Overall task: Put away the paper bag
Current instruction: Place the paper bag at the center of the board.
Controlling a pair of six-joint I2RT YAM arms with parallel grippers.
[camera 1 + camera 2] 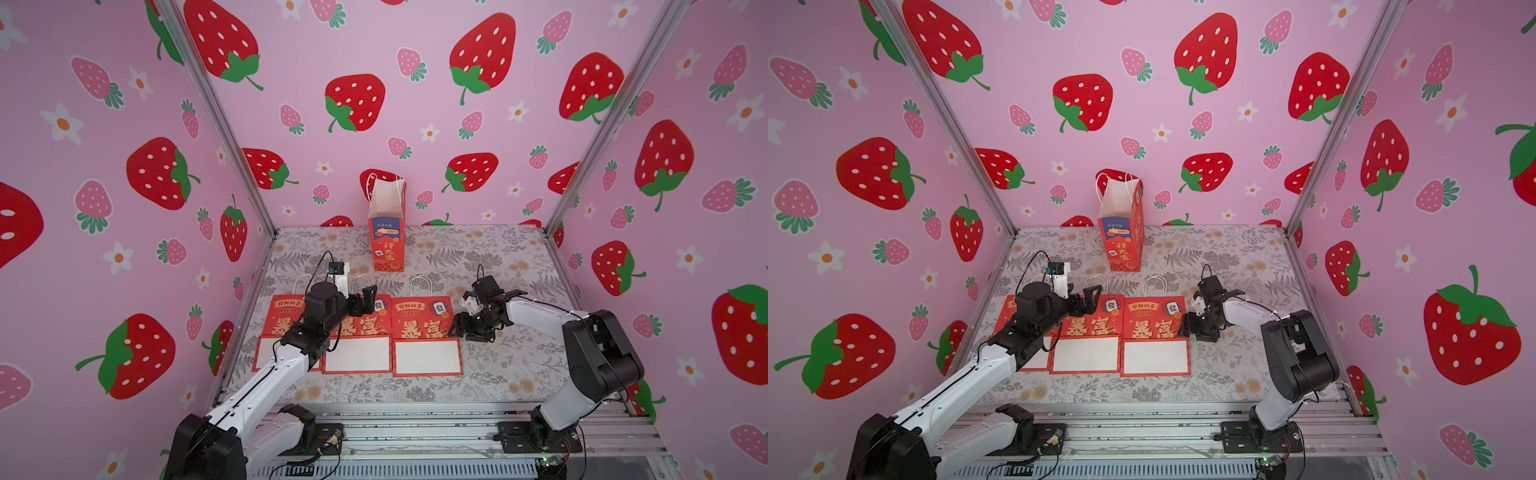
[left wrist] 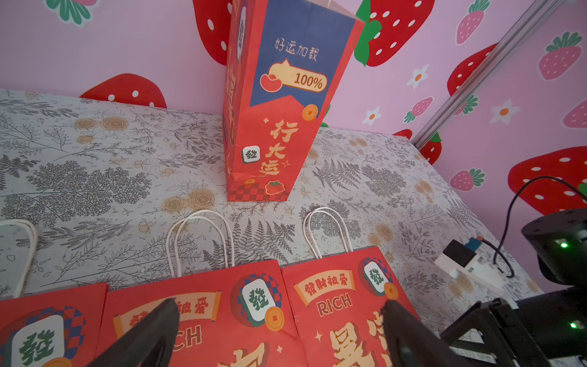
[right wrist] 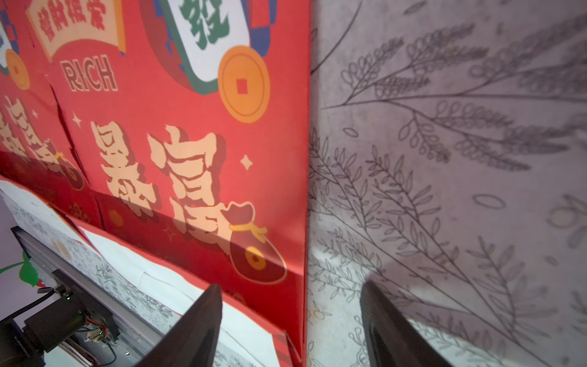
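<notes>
So you've got three flat red paper bags lying in a row on the floral tabletop (image 1: 498,374), handles pointing toward the back wall. The rightmost flat bag (image 1: 426,332) sits just beside the middle flat bag (image 1: 359,336), and the leftmost flat bag (image 1: 282,320) is mostly hidden under your left arm. A fourth one, the upright paper bag (image 1: 386,232), stands open near the back wall, well apart from the row.

Your right claw (image 1: 459,328) is down low at the right edge of the rightmost bag. In the right wrist view its fingers (image 3: 197,327) are spread apart, one over the bag's edge and one over bare tabletop, with nothing pinched between them.

Your left claw (image 1: 368,297) hangs over the top of the middle bag, wide open too. In the left wrist view both its fingers (image 2: 152,333) show with a big gap between them, holding nothing.
</notes>
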